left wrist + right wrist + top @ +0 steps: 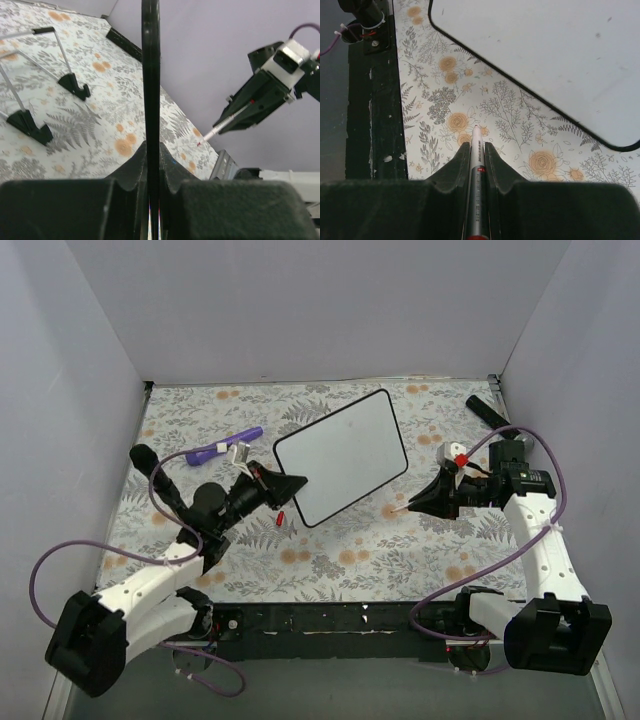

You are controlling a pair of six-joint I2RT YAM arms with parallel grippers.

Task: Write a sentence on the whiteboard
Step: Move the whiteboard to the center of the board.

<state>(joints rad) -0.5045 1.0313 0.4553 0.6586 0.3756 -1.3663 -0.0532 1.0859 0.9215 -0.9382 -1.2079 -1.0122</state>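
the left arm reaches in from 7 o'clock with its elbow bent, the left gripper (289,484) clamped on the thin black rim of the whiteboard (342,454) midway along its left short side. the right arm folds in from 4 o'clock, the right gripper (416,502) pinched on a slim marker (476,165) whose pale tip points toward 9 o'clock well above the floral cloth (330,560), apart from the board. the board is a smooth white rounded rectangle, skewed at mid-table and faintly specked, with a wire stand (74,85) on black feet beside it; the left wrist shows it only edge-on, and i cannot tell whether it lies flat or is lifted.
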